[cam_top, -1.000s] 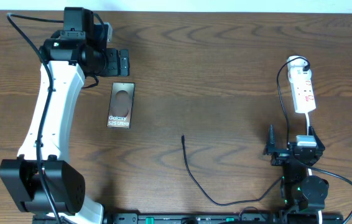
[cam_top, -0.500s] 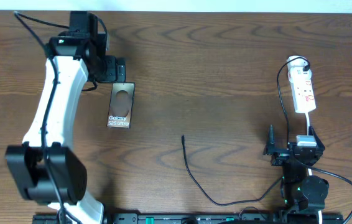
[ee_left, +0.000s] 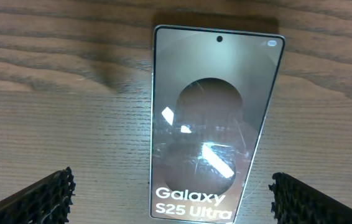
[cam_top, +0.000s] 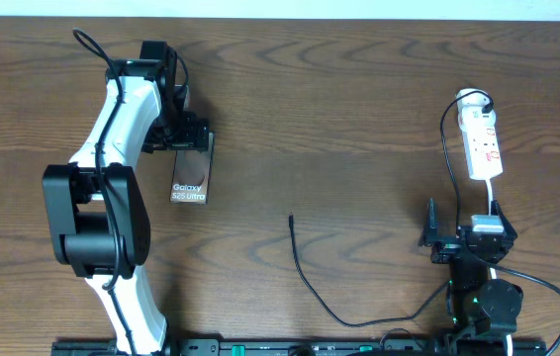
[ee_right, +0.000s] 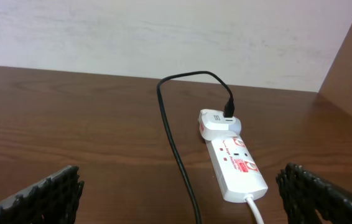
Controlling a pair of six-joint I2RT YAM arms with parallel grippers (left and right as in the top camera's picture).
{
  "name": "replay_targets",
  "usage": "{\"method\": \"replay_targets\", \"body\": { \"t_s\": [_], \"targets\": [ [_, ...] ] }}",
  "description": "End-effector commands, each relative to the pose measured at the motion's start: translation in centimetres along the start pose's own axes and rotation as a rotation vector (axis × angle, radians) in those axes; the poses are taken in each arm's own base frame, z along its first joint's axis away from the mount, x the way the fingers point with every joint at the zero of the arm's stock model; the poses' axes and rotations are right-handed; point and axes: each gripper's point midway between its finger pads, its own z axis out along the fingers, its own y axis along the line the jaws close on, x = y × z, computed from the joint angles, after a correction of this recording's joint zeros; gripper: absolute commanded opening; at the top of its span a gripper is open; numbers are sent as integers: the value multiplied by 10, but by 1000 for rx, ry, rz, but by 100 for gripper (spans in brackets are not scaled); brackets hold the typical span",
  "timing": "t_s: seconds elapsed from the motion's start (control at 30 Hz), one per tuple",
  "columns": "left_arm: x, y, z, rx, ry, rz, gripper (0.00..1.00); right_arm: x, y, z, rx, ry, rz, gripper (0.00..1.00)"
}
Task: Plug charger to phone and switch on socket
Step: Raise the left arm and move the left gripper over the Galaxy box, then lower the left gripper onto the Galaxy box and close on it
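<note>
Left end effector (ee_left: 171, 183) swung over phone (ee_left: 213, 112), jaws wide; phone centred beneath

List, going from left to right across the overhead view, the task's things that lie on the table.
phone → charger's plug tip → socket

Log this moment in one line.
left pincer open above phone | right pincer open, away from socket | charger tip apart from phone
</note>
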Motion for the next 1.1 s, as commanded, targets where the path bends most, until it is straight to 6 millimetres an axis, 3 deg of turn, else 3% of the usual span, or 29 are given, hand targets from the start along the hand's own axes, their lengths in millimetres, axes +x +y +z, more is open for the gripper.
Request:
{"method": "replay_targets", "body": {
  "t_s": [0.0, 0.57, 1.07],
  "targets": [
    [-3, -4, -4, 32, -9, 22, 99, 1, -1, 0, 5, 0, -13, 99],
    [13, -6, 3, 31, 50, 55, 99, 1, -1, 0, 5, 0, -13, 99],
    [30, -14, 23, 30, 93, 77, 99, 1, -1, 0, 5, 0, -13, 99]
  ]
}}
